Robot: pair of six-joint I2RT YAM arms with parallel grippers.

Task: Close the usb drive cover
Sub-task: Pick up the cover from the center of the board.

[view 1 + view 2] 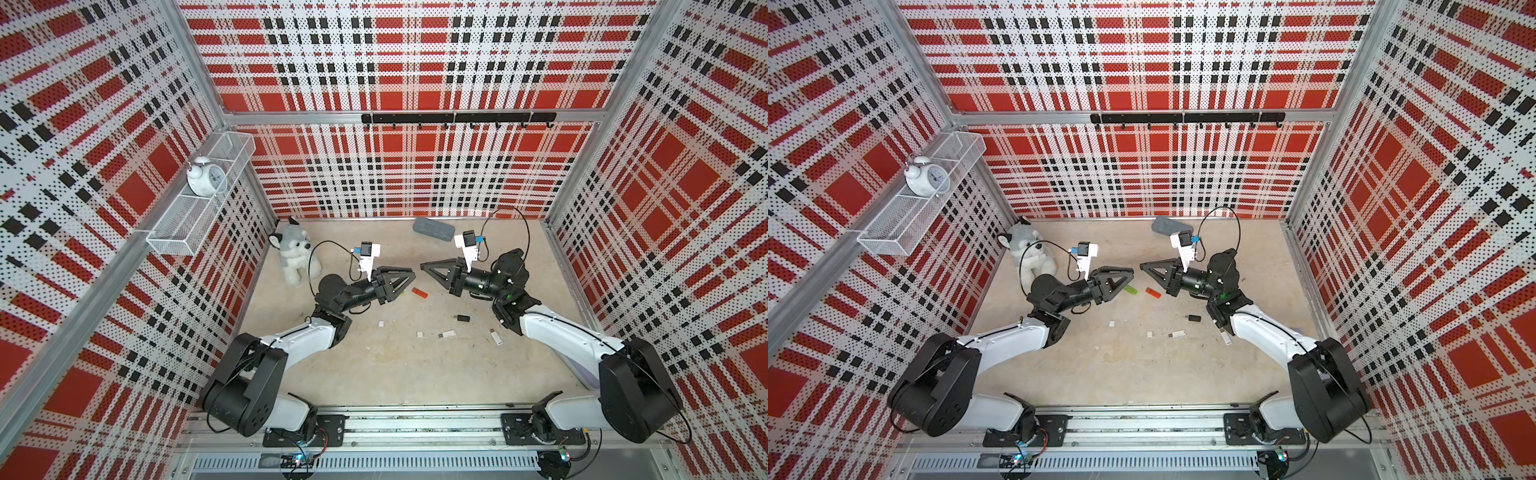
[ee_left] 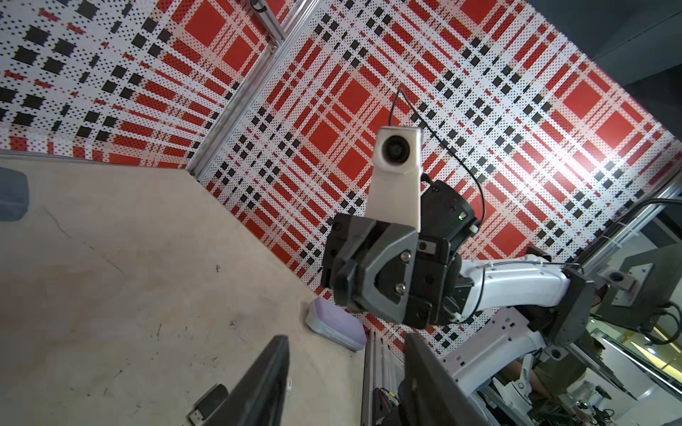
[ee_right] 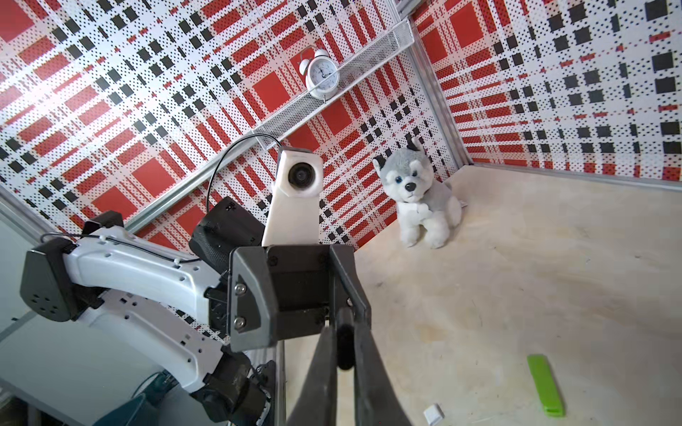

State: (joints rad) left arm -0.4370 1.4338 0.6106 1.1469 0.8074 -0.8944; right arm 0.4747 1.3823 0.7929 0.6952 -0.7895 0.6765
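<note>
My two grippers hang tip to tip above the middle of the table in both top views. My right gripper (image 1: 424, 265) (image 3: 343, 332) is shut on a small black cover (image 3: 345, 343) that stands between its fingers. Facing it, my left gripper (image 1: 410, 275) (image 2: 345, 339) is open with nothing between its fingers. A black usb drive (image 1: 461, 318) (image 2: 208, 404) with its metal plug bare lies on the table below. Other drives lie around it: a red one (image 1: 419, 293), a green one (image 1: 1130, 289) (image 3: 546, 385) and two white ones (image 1: 446, 333) (image 1: 496, 337).
Two small white caps (image 1: 380, 323) (image 1: 419, 333) lie on the table. A plush husky (image 1: 293, 253) sits at the back left and a grey block (image 1: 432, 228) at the back wall. A purple box (image 2: 334, 328) rests by the right wall. An alarm clock (image 1: 206, 176) stands in the wall shelf.
</note>
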